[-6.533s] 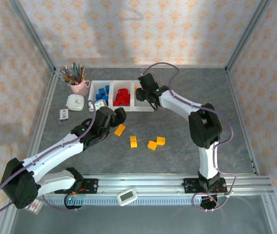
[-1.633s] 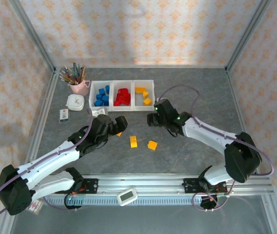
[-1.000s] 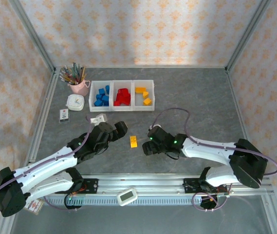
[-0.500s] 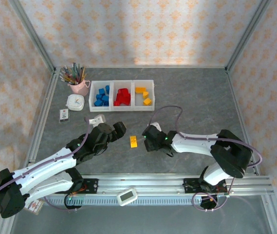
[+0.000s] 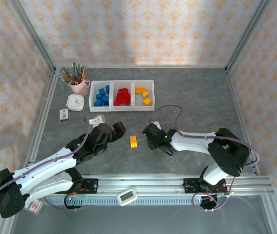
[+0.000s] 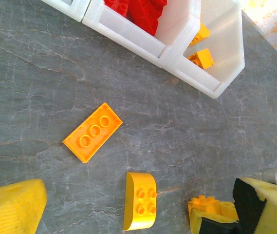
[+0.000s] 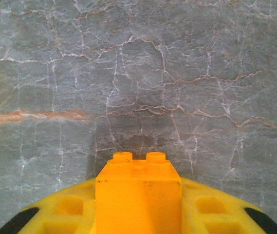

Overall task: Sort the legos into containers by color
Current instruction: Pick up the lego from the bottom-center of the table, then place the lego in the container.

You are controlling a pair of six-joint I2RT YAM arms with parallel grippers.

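Okay, murky bits first. From above, the black body of the right pincer (image 5: 150, 141) covers its own tips, so we can't read the grab there. The right wrist camera settles it: both yellow fingers (image 7: 65, 209) are clamped on a small chunky yellow-orange plastic brick (image 7: 138, 190), two studs pointing straight ahead, away from the lens. Its lower part is cut off by the frame edge, and we can't tell if it touches the grey marbled surface (image 7: 177, 73). It's near the front middle, well apart from the row of three translucent white plastic bins (image 6: 128, 33).

The left pincer (image 5: 116, 127) is spread fully wide, holding nothing. Its camera shows an oblong yellow-orange plastic brick (image 6: 92, 132) lying flat, underside up, long axis diagonal from lower left to upper right in that view. Near it sits a yellow-orange plastic brick with one rounded end (image 6: 139, 201), long axis roughly up-down in frame, between the two pincers. The bins are cropped at the top; red bricks (image 6: 143, 9) and yellow-orange ones (image 6: 201, 57) peek out.
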